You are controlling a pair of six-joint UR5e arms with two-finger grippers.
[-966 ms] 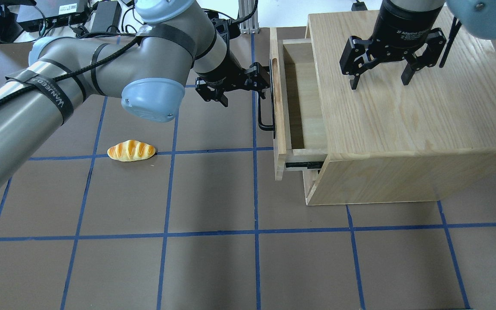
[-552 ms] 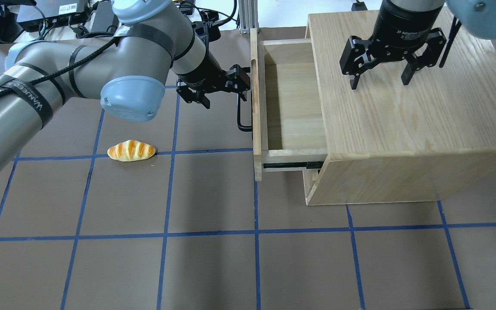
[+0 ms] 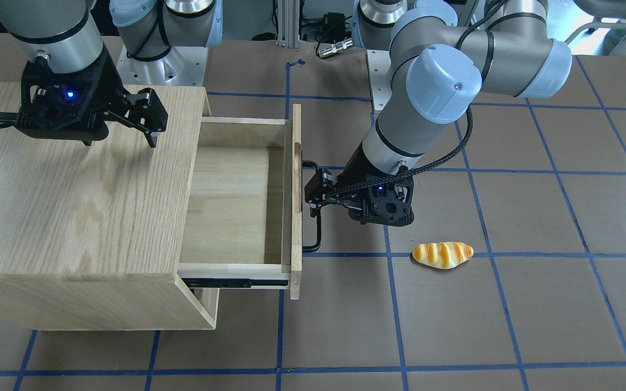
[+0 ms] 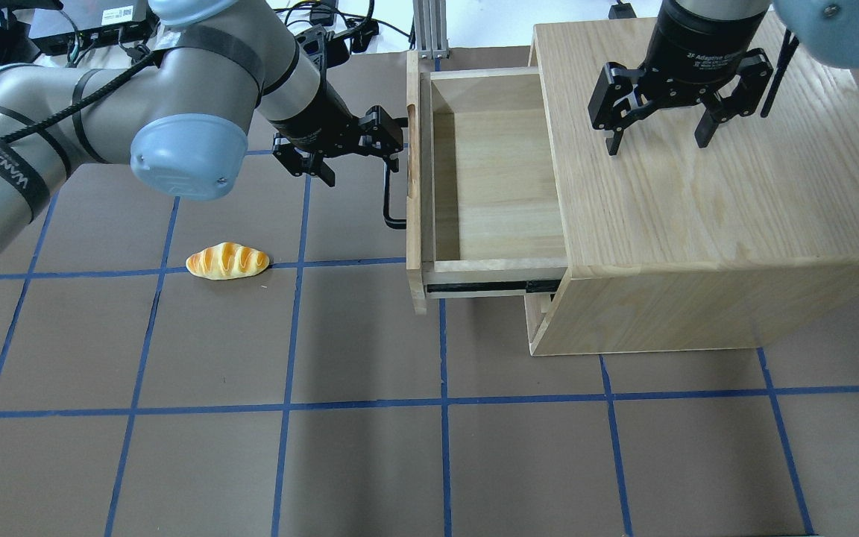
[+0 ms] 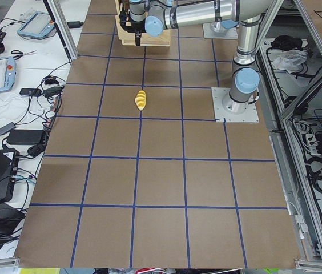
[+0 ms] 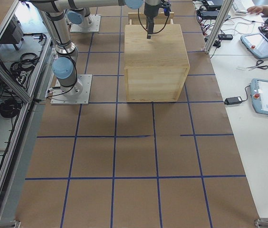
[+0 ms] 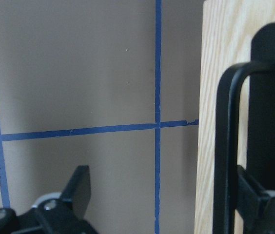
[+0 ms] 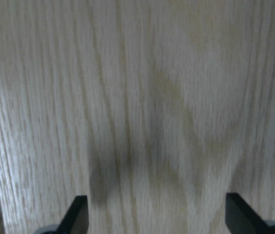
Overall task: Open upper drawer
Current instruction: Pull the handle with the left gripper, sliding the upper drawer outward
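Observation:
The upper drawer [image 4: 489, 179] stands pulled far out of the oak cabinet [image 4: 713, 224], its pale plank inside bare; it also shows in the front view [image 3: 231, 201]. My left gripper [image 4: 359, 156] is open, with one finger hooked behind the black bar handle [image 4: 388, 194]. The left wrist view shows that finger [image 7: 259, 200] behind the handle [image 7: 225, 146] and the other finger [image 7: 79, 185] far apart over the mat. My right gripper [image 4: 657, 142] is open, fingertips down on or just above the cabinet top [image 8: 147, 97].
A toy bread roll [image 4: 227, 261] lies on the brown mat to the left of the drawer in the top view, to its right in the front view [image 3: 442, 254]. A lower drawer front [image 4: 541, 313] stays shut under the open one. Cables and boxes sit at the far table edge.
My left gripper has moved left with its finger behind the handle, and the drawer has slid further out of the cabinet. The right gripper has not moved.

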